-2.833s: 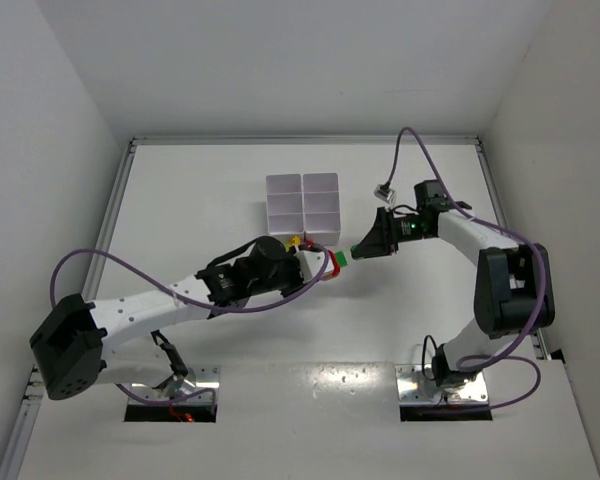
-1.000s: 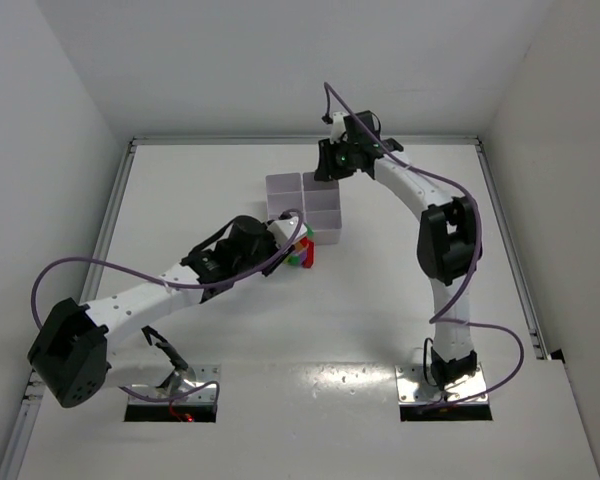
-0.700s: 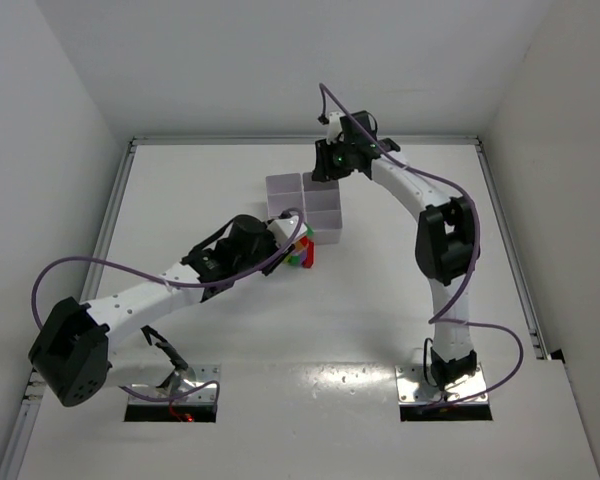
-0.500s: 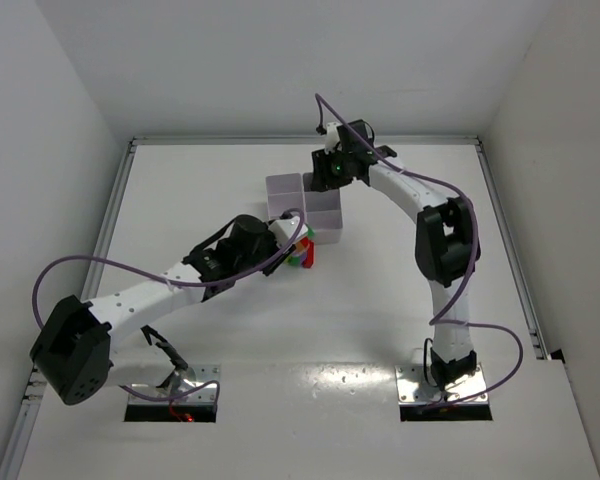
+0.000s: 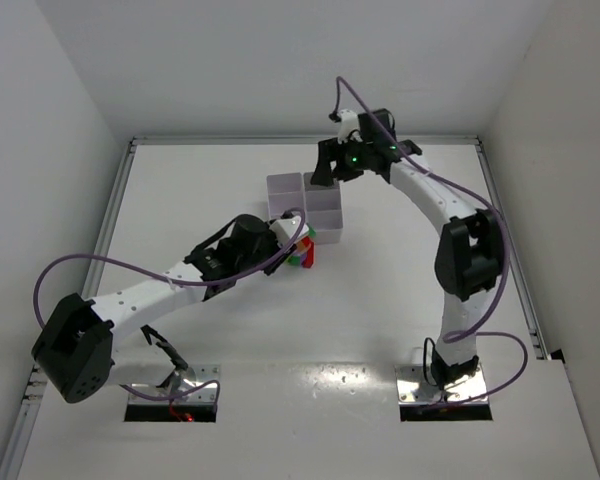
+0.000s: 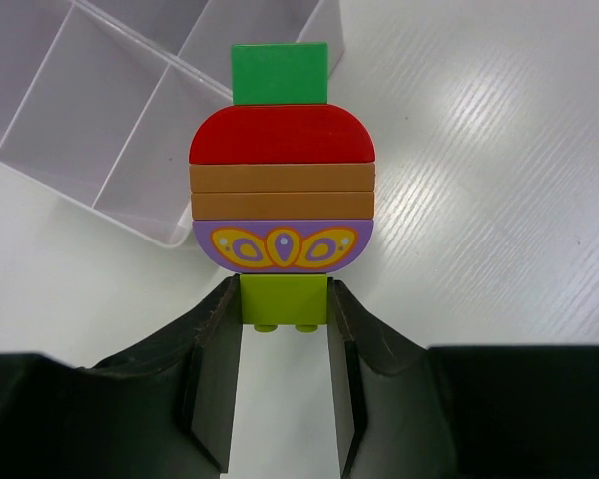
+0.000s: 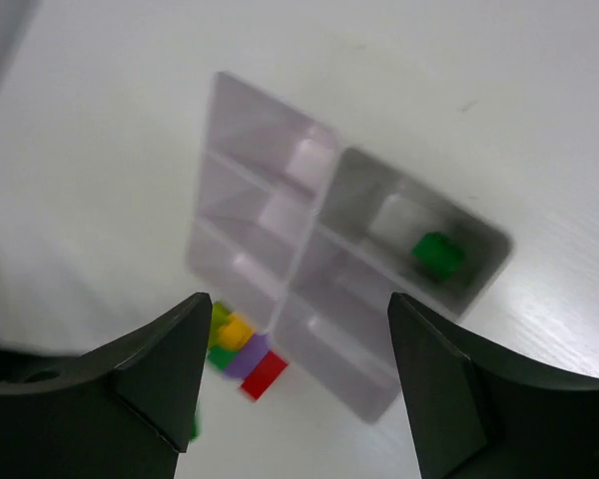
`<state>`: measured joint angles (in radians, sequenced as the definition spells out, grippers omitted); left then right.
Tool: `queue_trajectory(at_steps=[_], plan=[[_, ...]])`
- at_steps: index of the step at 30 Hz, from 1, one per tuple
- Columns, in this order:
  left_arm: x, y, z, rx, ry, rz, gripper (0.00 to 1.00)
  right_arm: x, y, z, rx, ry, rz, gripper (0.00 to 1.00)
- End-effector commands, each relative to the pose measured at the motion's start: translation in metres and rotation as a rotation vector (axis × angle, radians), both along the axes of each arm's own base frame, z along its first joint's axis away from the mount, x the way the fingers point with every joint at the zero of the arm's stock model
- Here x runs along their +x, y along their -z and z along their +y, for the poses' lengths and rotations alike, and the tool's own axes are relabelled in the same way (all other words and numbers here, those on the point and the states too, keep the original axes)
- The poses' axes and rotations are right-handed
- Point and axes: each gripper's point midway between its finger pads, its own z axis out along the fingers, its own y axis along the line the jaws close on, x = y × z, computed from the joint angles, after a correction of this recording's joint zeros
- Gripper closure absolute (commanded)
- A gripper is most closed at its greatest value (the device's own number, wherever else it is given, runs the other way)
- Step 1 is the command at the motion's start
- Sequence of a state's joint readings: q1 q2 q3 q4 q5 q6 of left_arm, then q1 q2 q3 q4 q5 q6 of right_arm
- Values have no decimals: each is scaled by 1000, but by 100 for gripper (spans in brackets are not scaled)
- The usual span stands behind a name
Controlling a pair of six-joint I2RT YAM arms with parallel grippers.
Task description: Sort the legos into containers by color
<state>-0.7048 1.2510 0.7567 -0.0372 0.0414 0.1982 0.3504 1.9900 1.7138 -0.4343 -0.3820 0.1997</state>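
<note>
A stack of legos [image 6: 283, 190] hangs in my left gripper [image 6: 284, 295], which is shut on the lime brick [image 6: 284, 301] at its base. Above the lime brick come a purple patterned piece, two orange ones, a red one and a green one. The stack [image 5: 303, 252] hovers by the middle of the near edge of the white compartment tray [image 5: 285, 185]. My right gripper [image 5: 325, 172] is open and empty above the tray's far right corner. One green brick [image 7: 439, 254] lies in a corner compartment of the tray [image 7: 309, 235]. The right wrist view also catches other bricks on the table below the tray.
The raised table rim [image 5: 300, 141] runs just behind the tray, with white walls on all sides. The left arm [image 5: 160, 290] lies diagonally across the left half of the table.
My right gripper carried the green brick from the stack to the tray's far corner, opened and let it drop in. It has since shifted slightly right. The left gripper has moved to the left.
</note>
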Motion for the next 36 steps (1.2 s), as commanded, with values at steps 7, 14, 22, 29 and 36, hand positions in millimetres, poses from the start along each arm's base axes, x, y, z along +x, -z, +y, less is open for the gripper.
queue_trajectory(at_steps=[7,14,22,29,36], plan=[[17,-71,-13,-165,7,-191,100,-133,-41,9,597,-463,398,22],[13,-107,-23,-253,19,-225,100,-153,-39,14,629,-519,425,19],[7,-104,-32,-259,47,-207,100,-154,-50,21,642,-555,412,18],[7,-100,-34,-250,60,-203,100,-146,-59,24,664,-557,405,23],[3,-94,-35,-233,72,-194,100,-139,-62,27,667,-562,387,58]])
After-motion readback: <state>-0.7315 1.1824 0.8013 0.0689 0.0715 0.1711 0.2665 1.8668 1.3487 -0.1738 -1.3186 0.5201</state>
